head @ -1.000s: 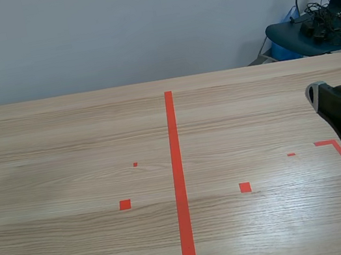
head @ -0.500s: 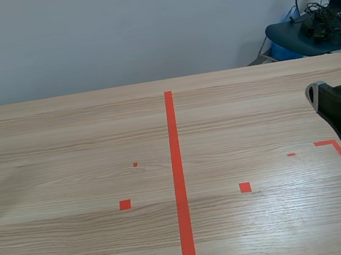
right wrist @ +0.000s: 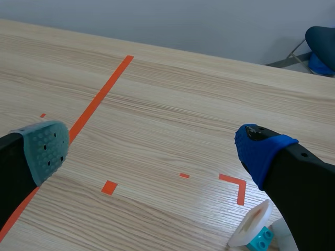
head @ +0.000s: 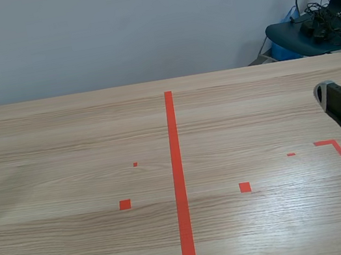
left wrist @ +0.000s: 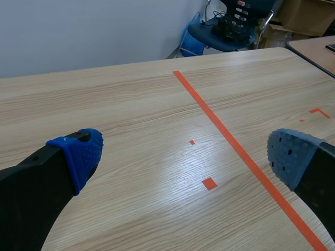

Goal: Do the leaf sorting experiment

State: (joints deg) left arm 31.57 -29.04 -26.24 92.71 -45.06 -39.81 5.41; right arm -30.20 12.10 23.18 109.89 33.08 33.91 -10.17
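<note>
**One leaf partly in view: the risk is a grab at the wrong thing**

Closest to you, the left gripper (left wrist: 184,156) hangs over the table (head: 60,140) with its blue pads wide apart and nothing between them. The right gripper (right wrist: 153,150) is likewise spread and empty, low at the table's right edge.

Just beside and under the right gripper's outer finger sits a small white and teal piece (right wrist: 252,232). It is not the only loose thing on the wood. I cannot tell what it is, but its white part has a leaf on it. If you lower or swing that arm without checking, the finger is likely to clip the piece and push it off the edge.

Further out, the wood carries only marks: the centre tape line (head: 179,185), small squares and a corner mark (head: 332,144). No other leaves show in the three views, nor do any bins or sorting zones. So your main hazard is acting blind. A descent on a tape square mistaken for a target would press the pads into bare wood.

Beyond the far right corner a chair (head: 331,26) holds tangled cables (head: 318,19). A wide outward sweep of the right arm could, in my judgement, head that way.
</note>
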